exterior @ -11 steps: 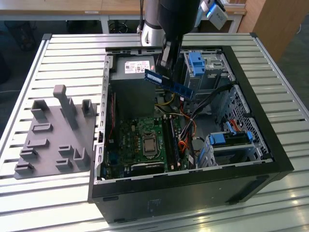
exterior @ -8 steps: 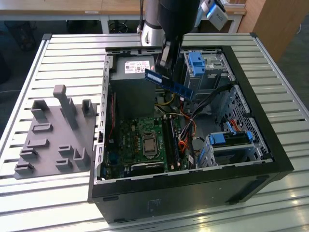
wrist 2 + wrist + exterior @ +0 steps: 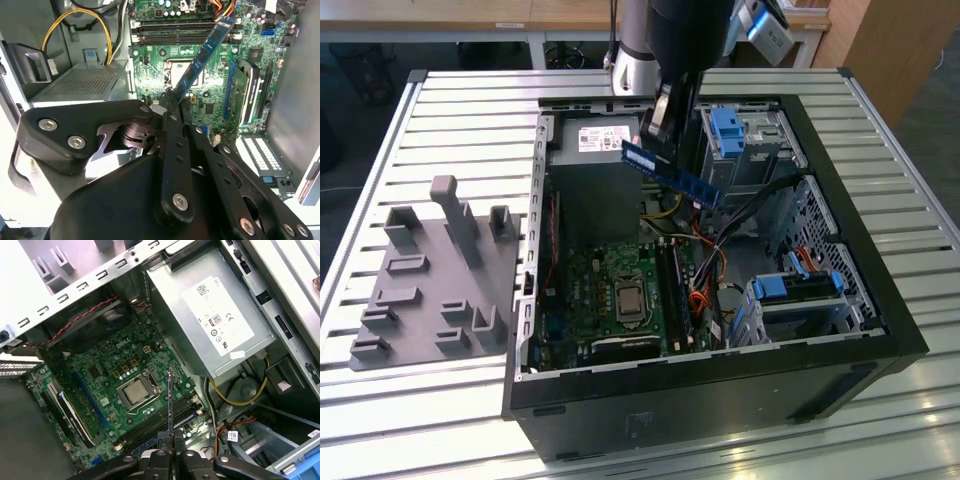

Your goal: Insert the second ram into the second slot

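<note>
My gripper (image 3: 665,128) hangs above the open computer case, shut on the second ram (image 3: 672,174), a long blue stick with a white label that tilts down toward the exterior view's right. In the second wrist view the black fingers (image 3: 171,107) pinch one end of the second ram (image 3: 204,54), which reaches out over the green motherboard. The first wrist view shows the second ram (image 3: 170,400) edge-on, high above the row of long black memory slots (image 3: 162,422). These slots (image 3: 180,31) lie beside the processor socket (image 3: 134,392). I cannot tell which one is the second slot.
The case (image 3: 880,300) stands on a slatted metal table. A grey power supply (image 3: 215,320) sits close to the stick. Blue-handled drive cages (image 3: 790,290) and loose cables (image 3: 705,290) fill the exterior view's right side. A grey fixture plate (image 3: 430,290) lies left of the case.
</note>
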`<state>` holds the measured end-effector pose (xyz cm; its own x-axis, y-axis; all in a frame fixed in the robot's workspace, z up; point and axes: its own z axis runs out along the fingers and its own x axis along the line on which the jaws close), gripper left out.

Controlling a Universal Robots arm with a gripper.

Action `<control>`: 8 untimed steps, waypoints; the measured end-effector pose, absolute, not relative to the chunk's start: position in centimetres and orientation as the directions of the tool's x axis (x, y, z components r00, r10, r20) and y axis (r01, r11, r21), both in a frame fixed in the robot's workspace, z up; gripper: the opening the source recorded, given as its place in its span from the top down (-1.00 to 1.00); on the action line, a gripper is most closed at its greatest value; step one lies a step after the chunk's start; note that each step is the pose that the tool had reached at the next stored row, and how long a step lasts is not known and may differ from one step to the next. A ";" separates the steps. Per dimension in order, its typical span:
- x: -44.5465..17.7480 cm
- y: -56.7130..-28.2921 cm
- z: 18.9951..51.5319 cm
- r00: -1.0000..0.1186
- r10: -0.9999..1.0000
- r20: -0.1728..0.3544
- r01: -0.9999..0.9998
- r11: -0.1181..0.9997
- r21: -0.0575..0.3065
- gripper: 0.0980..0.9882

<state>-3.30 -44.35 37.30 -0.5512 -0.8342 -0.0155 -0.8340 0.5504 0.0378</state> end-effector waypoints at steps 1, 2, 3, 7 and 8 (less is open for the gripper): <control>-3.3 -44.3 37.3 -0.557 -0.830 -0.016 -0.830 0.557 0.038 0.91; -3.3 -44.3 37.3 -0.563 -0.826 -0.016 -0.826 0.563 0.038 0.91; -3.3 -44.3 37.3 -0.570 -0.822 -0.016 -0.822 0.569 0.038 0.91; -3.3 -44.3 37.3 -0.594 -0.804 -0.016 -0.804 0.593 0.038 0.91; -3.3 -44.3 37.3 -0.600 -0.800 -0.016 -0.799 0.599 0.038 0.91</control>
